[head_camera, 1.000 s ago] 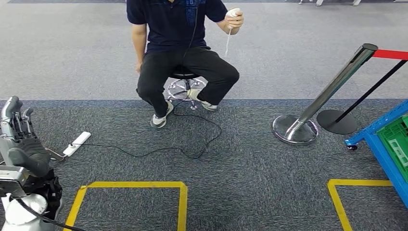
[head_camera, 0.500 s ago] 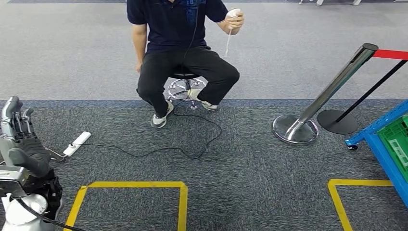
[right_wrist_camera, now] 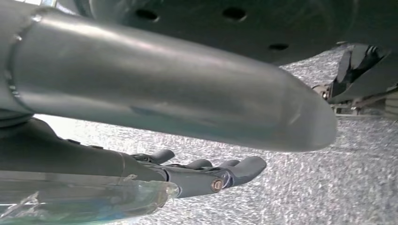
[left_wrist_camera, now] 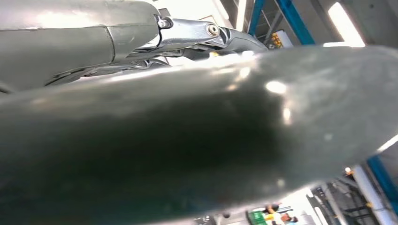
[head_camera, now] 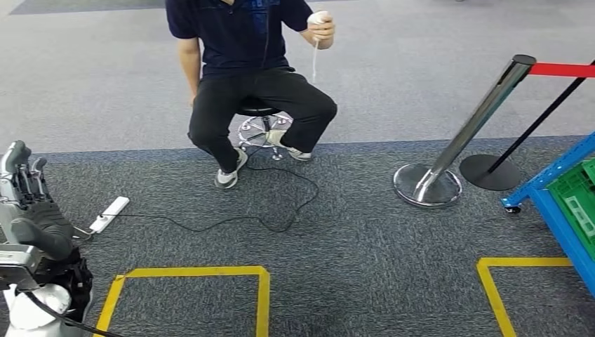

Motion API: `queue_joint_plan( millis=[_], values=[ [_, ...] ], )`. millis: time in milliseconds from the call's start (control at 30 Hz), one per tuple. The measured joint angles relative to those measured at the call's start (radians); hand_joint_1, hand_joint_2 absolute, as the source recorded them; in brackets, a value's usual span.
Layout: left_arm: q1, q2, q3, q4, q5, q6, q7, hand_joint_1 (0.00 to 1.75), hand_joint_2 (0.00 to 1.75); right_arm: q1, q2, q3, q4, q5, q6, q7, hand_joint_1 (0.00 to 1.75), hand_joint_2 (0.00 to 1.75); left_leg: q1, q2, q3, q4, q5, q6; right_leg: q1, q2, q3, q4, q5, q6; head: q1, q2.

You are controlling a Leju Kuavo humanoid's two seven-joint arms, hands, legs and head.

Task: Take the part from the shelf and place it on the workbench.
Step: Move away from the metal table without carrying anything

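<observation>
Left robot hand (head_camera: pixel 31 210) was raised at my lower left in the head view, fingers apart, nothing in it. Right robot hand (right_wrist_camera: pixel 202 171) hung over the grey carpet (head_camera: pixel 365 232), fingers loosely spread, also holding nothing.

Could not find the part anywhere; I judged it was yet to be picked. A blue shelf frame (head_camera: pixel 561 203) with a green bin (head_camera: pixel 579 200) sat at my far right edge, and the part may lie there, but I could not tell. No surface to receive it was in sight.

Risks as I judged them:
- Black cable (head_camera: pixel 281 210) and white power strip (head_camera: pixel 110 213) lay across the carpet ahead: a foot could snag them while walking.
- Chrome stanchion (head_camera: pixel 456 140) with red belt (head_camera: pixel 561 69) stood just beside the shelf: an arm swing or turn could knock it.
- Seated person (head_camera: pixel 245 77) on a stool (head_camera: pixel 259 123) was directly ahead, holding a small white device (head_camera: pixel 321 18): too close if I walked forward.
- Yellow floor tape (head_camera: pixel 196 270) marked boxes; overshooting would misalign me with the shelf.

No legible writing or brands.
</observation>
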Motion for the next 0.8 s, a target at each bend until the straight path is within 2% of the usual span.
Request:
queue_joint_plan(
  millis=[67,100,167,200,233,267,300,367,400,467,567,633,700,733,767,800],
  values=[
    [0.0,0.0,0.0,-0.001,0.0,0.001,0.0,0.0,0.0,0.002,0.0,0.0,0.0,0.0,0.0,0.0,0.0,0.0,0.004,0.0,-0.009,0.026,-0.021,-0.007,0.003,0.001,0.003,-0.001,-0.003,-0.017,-0.003,0.0],
    [0.0,0.0,0.0,-0.001,0.0,0.001,0.0,0.0,0.0,0.002,0.0,0.0,0.001,0.0,0.0,0.0,0.0,0.0,0.004,0.001,-0.029,0.068,-0.045,-0.009,0.003,0.002,0.006,-0.002,-0.004,-0.024,-0.006,0.0],
    [0.001,0.0,0.0,-0.001,0.0,0.002,0.0,0.0,0.0,0.002,0.0,0.0,0.002,0.0,-0.001,0.0,0.0,0.0,0.002,0.0,-0.102,0.204,-0.102,-0.008,0.006,0.001,0.008,-0.003,-0.007,-0.033,-0.011,0.0],
    [0.003,0.0,0.0,-0.001,0.0,0.002,0.0,0.0,0.0,0.001,0.0,0.0,0.002,0.0,0.0,0.0,0.0,0.0,0.002,0.0,-0.139,0.265,-0.121,-0.006,0.008,0.002,0.008,-0.003,-0.009,-0.036,-0.012,0.0],
    [0.005,0.0,0.0,-0.001,0.0,0.002,0.0,0.0,0.0,0.002,0.0,0.0,0.003,0.0,0.0,0.0,0.0,0.0,0.002,0.0,-0.163,0.299,-0.121,-0.004,0.009,0.002,0.009,-0.003,-0.01,-0.037,-0.012,0.0],
    [0.006,0.0,0.0,-0.001,0.0,0.002,0.0,0.0,0.0,0.003,0.0,0.0,0.003,0.0,0.0,0.0,0.0,0.0,0.002,0.0,-0.169,0.295,-0.101,-0.002,0.01,0.003,0.011,-0.003,-0.011,-0.037,-0.013,0.0],
    [0.007,0.0,0.0,-0.001,0.0,0.002,0.0,0.0,0.0,0.003,0.0,0.0,0.003,0.0,0.0,0.0,0.0,0.0,0.002,0.0,-0.154,0.253,-0.064,0.0,0.01,0.005,0.015,-0.003,-0.014,-0.036,-0.012,0.0],
    [0.007,0.0,0.0,-0.001,0.0,0.002,0.0,0.0,0.0,0.002,0.0,0.0,0.004,0.0,0.0,0.0,0.0,0.0,0.003,0.0,-0.099,0.126,0.01,0.001,0.012,0.009,0.021,-0.001,-0.021,-0.029,-0.014,0.0],
    [0.007,0.0,0.0,-0.001,0.0,0.002,0.0,0.0,0.0,0.002,0.0,0.0,0.004,0.0,0.0,0.0,0.0,0.0,0.003,0.0,-0.077,0.075,0.027,0.002,0.014,0.011,0.022,0.001,-0.024,-0.024,-0.014,0.0],
    [0.009,0.0,0.0,-0.001,0.0,0.002,0.0,0.0,0.0,0.002,0.0,0.001,0.005,0.0,0.0,0.0,0.0,0.0,0.0,-0.002,-0.059,0.034,0.024,0.005,0.017,0.013,0.022,0.002,-0.029,-0.013,-0.014,0.0],
    [0.01,0.0,0.0,-0.004,0.0,0.003,-0.001,0.0,0.0,0.002,0.0,0.003,0.005,0.0,0.0,0.0,0.0,0.0,-0.002,-0.001,-0.053,0.03,0.018,0.024,0.011,0.007,0.016,0.016,-0.044,0.002,-0.011,0.0],
    [0.01,0.0,0.0,-0.007,0.0,0.003,-0.002,0.0,0.0,0.002,0.0,0.006,0.005,0.0,0.0,0.0,0.0,0.0,-0.003,0.001,-0.047,0.028,0.015,0.035,0.012,-0.002,-0.03,0.108,-0.09,0.006,-0.006,0.0],
    [0.011,-0.001,0.0,-0.007,0.0,0.004,-0.002,0.0,0.0,0.002,0.0,0.008,0.005,0.0,0.0,0.0,0.0,0.0,-0.007,0.002,-0.043,0.028,0.011,0.042,0.014,-0.005,-0.102,0.244,-0.141,0.005,-0.003,0.0],
    [0.011,-0.001,0.0,-0.007,0.0,0.004,-0.002,0.0,0.0,0.003,0.0,0.008,0.005,0.0,0.0,0.0,0.0,0.0,-0.01,0.002,-0.04,0.028,0.008,0.045,0.015,-0.005,-0.125,0.283,-0.147,0.004,-0.003,0.0],
    [0.011,-0.001,0.0,-0.007,0.0,0.004,-0.002,0.0,0.0,0.004,0.0,0.008,0.005,0.0,0.0,0.0,0.0,0.0,-0.012,0.001,-0.037,0.028,0.006,0.046,0.016,-0.005,-0.13,0.286,-0.134,0.002,-0.003,0.0],
    [0.012,-0.001,0.0,-0.007,0.0,0.004,-0.002,0.0,0.0,0.005,0.0,0.008,0.005,0.0,0.0,0.0,0.0,0.0,-0.013,0.001,-0.032,0.028,0.003,0.047,0.018,-0.005,-0.114,0.246,-0.103,-0.002,-0.003,0.0]
  ],
)
